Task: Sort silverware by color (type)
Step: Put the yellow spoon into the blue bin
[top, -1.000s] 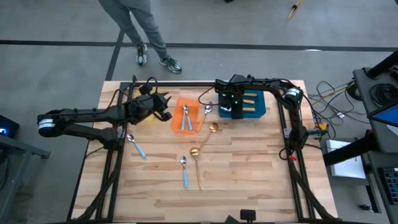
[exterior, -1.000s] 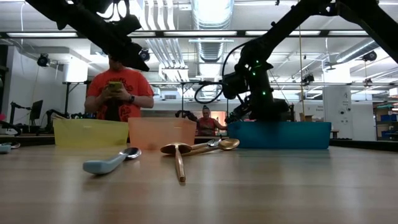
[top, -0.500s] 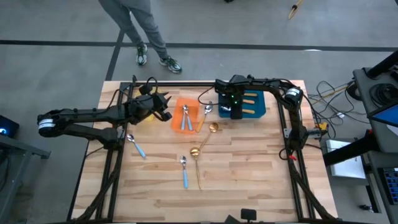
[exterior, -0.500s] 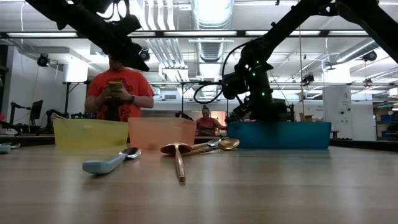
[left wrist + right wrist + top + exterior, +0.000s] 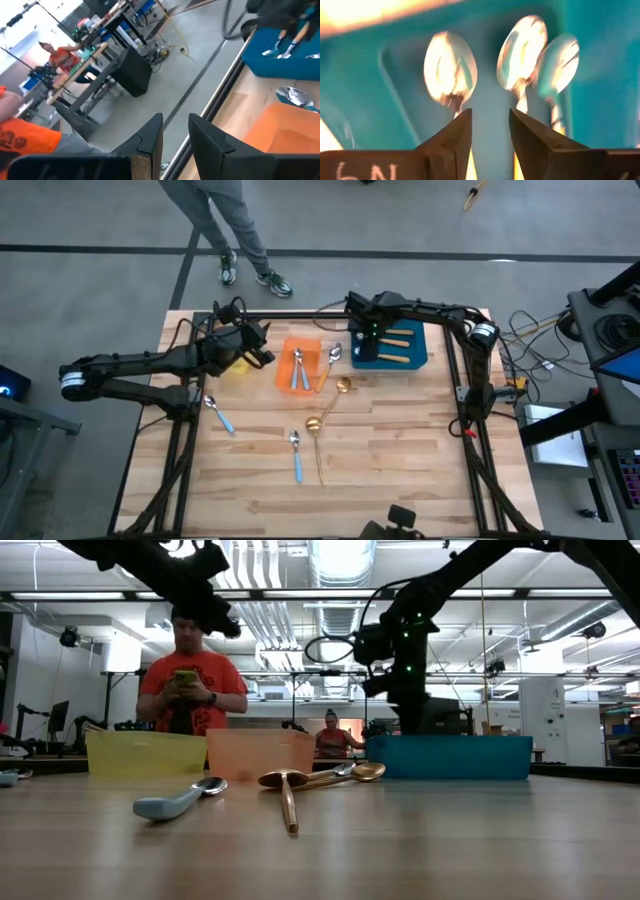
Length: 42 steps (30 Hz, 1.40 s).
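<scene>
My right gripper (image 5: 490, 132) hangs open, pointing down over the left end of the blue bin (image 5: 412, 364). In that bin lie three orange-handled spoons (image 5: 450, 67), bowls toward the gripper. My left gripper (image 5: 175, 137) hovers above the yellow bin (image 5: 145, 753), pointing past the table's far edge, its fingers a little apart with nothing between them. Two blue-handled spoons (image 5: 299, 370) lie in the orange bin (image 5: 300, 343). On the table rest two more blue-handled spoons (image 5: 218, 414) (image 5: 296, 455), two gold spoons (image 5: 316, 442) (image 5: 336, 394) and one spoon (image 5: 333, 356) beside the orange bin.
The three bins stand in a row along the far edge. A person (image 5: 190, 680) stands beyond that edge, looking at a phone. The near half of the wooden table (image 5: 400, 470) holds only the loose spoons.
My right gripper has risen a little and now hangs low at the rim of the blue bin. My left gripper has gone up a little over the yellow bin. The spoons on the table have not moved.
</scene>
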Available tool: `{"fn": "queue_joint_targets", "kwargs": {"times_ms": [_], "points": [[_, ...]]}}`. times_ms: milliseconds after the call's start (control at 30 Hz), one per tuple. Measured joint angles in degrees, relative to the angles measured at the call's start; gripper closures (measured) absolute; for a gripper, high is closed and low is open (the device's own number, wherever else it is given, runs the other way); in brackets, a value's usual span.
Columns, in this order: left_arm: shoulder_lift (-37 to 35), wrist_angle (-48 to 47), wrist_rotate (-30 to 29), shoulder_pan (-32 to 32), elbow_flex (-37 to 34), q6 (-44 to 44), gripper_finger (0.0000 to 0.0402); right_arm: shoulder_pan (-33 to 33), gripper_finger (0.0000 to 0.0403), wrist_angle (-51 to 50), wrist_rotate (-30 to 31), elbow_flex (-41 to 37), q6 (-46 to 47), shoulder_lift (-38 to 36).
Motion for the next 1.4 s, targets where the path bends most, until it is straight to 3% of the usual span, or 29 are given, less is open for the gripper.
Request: {"fn": "queue_joint_targets", "kwargs": {"times_ms": [200, 500, 600, 800, 900, 1033, 1400], "points": [[-2.8, -1.0, 0.1, 3.4, -0.3, -0.3, 0.0326, -2.8, 0.0316, 7.7, -1.8, -0.1, 5.2, -0.4], [-8.2, -6.6, 1.6, 6.3, -0.3, -4.1, 0.0326, -3.8, 0.0375, 10.1, -1.8, -2.1, 26.7, -0.4], [-10.5, -6.6, 8.6, 6.6, -0.4, -4.2, 0.0326, -3.2, 0.0386, 11.3, -1.0, -2.5, 31.8, -0.4], [-14.2, -7.0, 35.2, 9.3, -0.4, -2.0, 0.0326, -2.5, 0.0390, 15.3, 3.8, -3.4, 38.4, -0.4], [-14.8, -7.1, 42.0, 10.7, -0.4, 0.3, 0.0326, -2.3, 0.0390, 15.3, 3.9, -3.5, 40.0, -0.4], [-14.4, -5.5, 41.1, 11.5, -0.4, 3.6, 0.0326, -1.8, 0.0390, 15.3, 3.8, -3.5, 40.0, -0.4], [-7.3, 3.7, 22.2, 11.7, -0.4, 13.2, 0.0326, -1.7, 0.0390, 16.0, 3.8, -3.5, 40.6, -0.4]]}}
